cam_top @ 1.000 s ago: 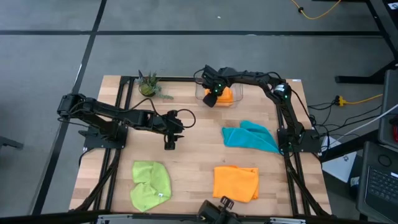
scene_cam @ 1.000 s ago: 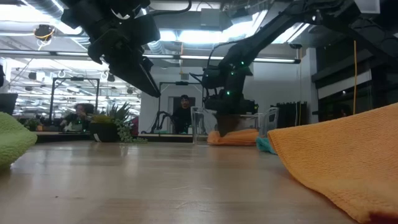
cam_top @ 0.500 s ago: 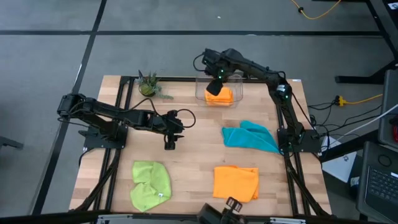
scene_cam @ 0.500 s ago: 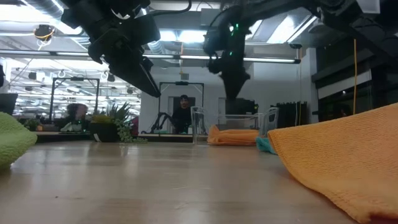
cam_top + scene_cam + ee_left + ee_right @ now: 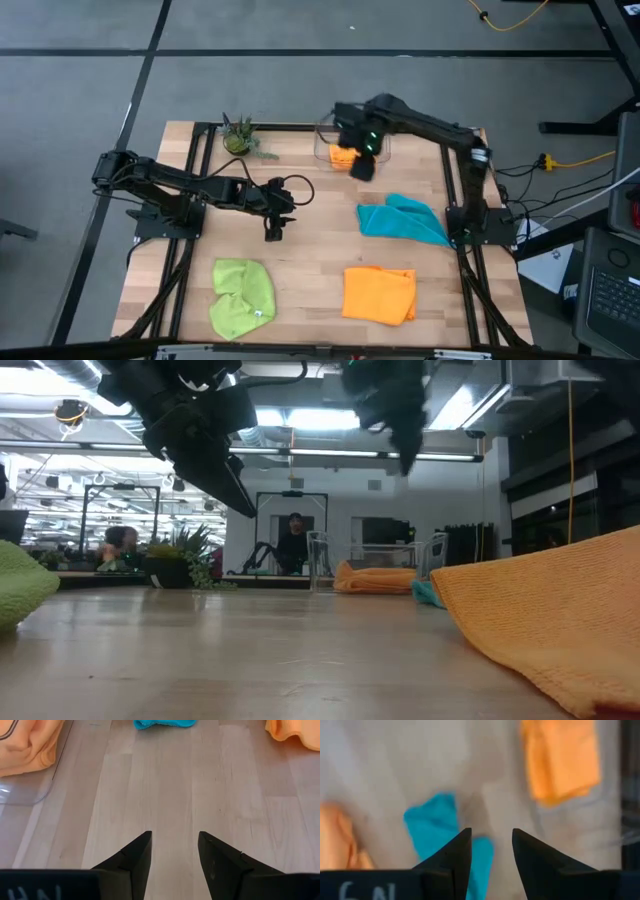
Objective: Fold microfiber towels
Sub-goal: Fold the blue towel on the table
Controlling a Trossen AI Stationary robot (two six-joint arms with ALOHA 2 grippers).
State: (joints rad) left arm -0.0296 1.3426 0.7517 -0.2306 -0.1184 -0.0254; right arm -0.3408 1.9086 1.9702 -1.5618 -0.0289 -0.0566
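from above, my right gripper (image 5: 362,167) hides part of the clear bin (image 5: 325,140) — only a corner of the orange towel (image 5: 343,155) inside shows. the low view shows that towel lying in the bin. both grippers stand apart, empty; left gripper (image 5: 272,232) hovers mid-table. teal towel (image 5: 403,220), green towel (image 5: 243,293) and second orange towel (image 5: 379,293) lie loose on the table (image 5: 310,250).

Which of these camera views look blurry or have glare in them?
Right wrist view: motion-smeared, the teal blue cloth and orange cloth have soft edges. Low view: bright ceiling lights glare behind the arms, and the moving right gripper is blurred. High and left wrist views: sharp, evenly lit.
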